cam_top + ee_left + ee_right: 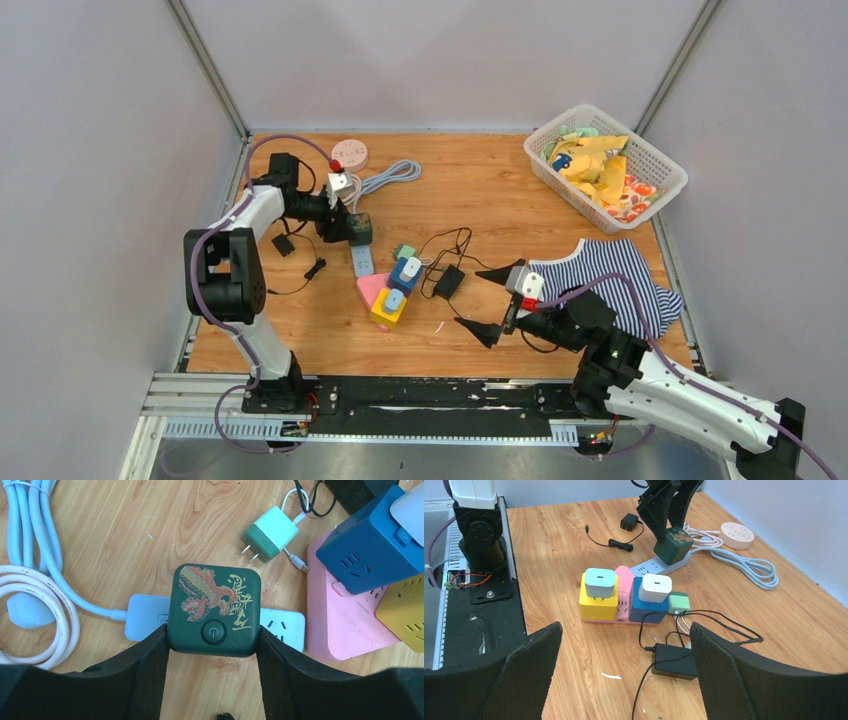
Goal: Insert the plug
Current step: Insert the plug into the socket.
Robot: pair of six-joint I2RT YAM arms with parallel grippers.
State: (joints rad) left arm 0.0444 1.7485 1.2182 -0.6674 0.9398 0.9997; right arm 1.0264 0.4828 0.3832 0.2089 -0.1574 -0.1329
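The plug is a dark green cube (214, 607) with a red and gold dragon print and a round power button. My left gripper (212, 632) is shut on its two sides. The cube (674, 544) sits on top of the light blue power strip (285, 625), which lies flat on the wood at mid-left (362, 262). Whether its prongs are in the strip's holes is hidden. My right gripper (478, 298) hangs open and holds nothing, well above the table near a black adapter (674, 661), with bare wood between its fingers (724, 670).
A pink base (624, 577) carries a yellow cube (596, 605) and a blue cube (646, 611), each with a charger on top. Beside them lies a mint charger (267, 534). A coiled white cable (35, 595), a round socket (350, 153), a toy basket (605, 165) and a striped cloth (610, 275) are around.
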